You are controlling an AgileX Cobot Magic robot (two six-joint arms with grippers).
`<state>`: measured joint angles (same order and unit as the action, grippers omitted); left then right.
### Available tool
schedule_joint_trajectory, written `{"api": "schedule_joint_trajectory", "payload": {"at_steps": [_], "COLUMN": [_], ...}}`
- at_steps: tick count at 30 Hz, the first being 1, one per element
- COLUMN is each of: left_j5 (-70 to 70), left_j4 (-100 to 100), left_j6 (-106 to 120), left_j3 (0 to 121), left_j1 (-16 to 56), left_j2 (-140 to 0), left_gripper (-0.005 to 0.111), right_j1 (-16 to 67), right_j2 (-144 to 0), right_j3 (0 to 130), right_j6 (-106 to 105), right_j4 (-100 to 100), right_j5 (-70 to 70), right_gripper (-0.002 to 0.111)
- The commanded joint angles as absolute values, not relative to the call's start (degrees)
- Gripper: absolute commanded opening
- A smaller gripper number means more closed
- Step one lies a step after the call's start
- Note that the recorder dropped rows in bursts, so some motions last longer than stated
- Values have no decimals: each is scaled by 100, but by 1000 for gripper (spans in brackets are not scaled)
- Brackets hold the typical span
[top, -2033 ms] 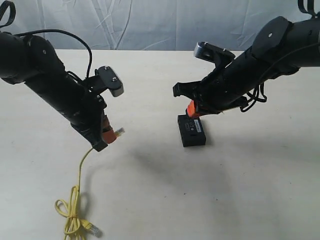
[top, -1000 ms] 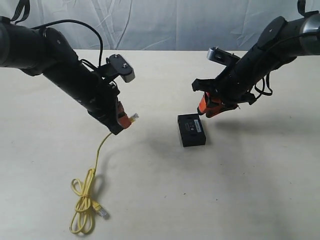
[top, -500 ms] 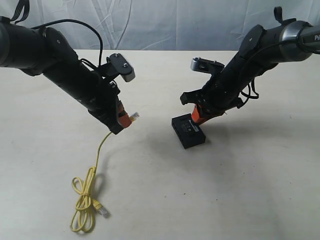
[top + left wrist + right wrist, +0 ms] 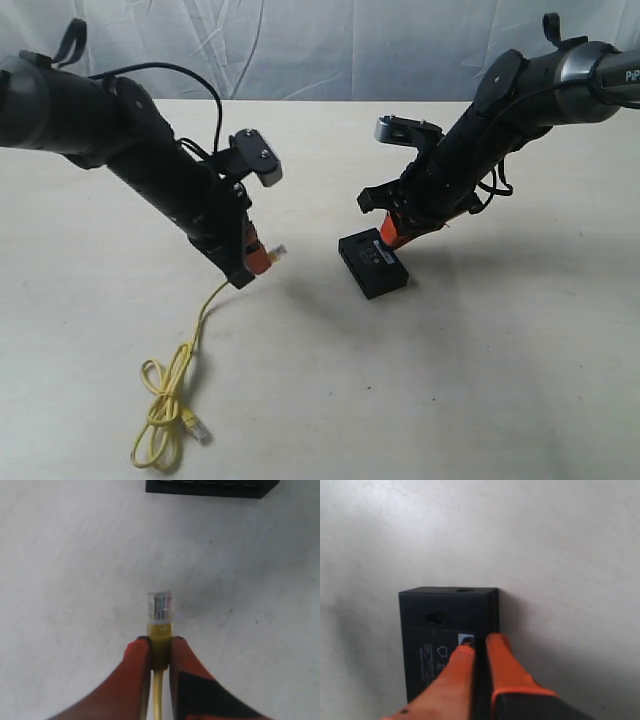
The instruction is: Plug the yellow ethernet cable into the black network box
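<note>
My left gripper [image 4: 159, 647] pinches the yellow ethernet cable [image 4: 160, 630] near its end. I note my right gripper [image 4: 479, 644], fingers nearly pressed together, touching the black network box [image 4: 432, 622].

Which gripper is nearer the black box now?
Right. The right gripper is over the black box; the left gripper, holding the yellow cable, hangs off to its side, apart.

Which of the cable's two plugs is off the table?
The plug held in the left gripper, aimed toward the black box; the other plug lies by the loops.
</note>
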<state>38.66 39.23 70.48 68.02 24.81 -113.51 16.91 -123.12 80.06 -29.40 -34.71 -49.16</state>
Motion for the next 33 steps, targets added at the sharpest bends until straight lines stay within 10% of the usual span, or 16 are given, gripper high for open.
{"api": "schedule_joint_trajectory", "payload": {"at_steps": [1, 6, 14, 33], "left_j5": [3475, 3100, 3212, 4040], "left_j4": [3998, 3714, 3700, 3881], "left_j6": [7086, 7086, 7066, 7538], "left_j3": [6828, 6828, 6828, 6828], "left_j1": [2804, 3025, 3029, 2654], "left_j2": [-11483, -11483, -11396, -11638], "left_gripper": [0, 4, 45, 46], "right_j1": [1744, 1744, 1744, 1744], "right_j2": [-12356, -12356, -12356, -12356], "right_j3": [7984, 7984, 7984, 7984], "right_j6": [-2994, -2994, -2994, -2984], "right_j4": [-3415, -3415, -3514, -3514], "right_j5": [-4936, -4936, -4936, -4918], "right_gripper": [6, 6, 6, 6]}}
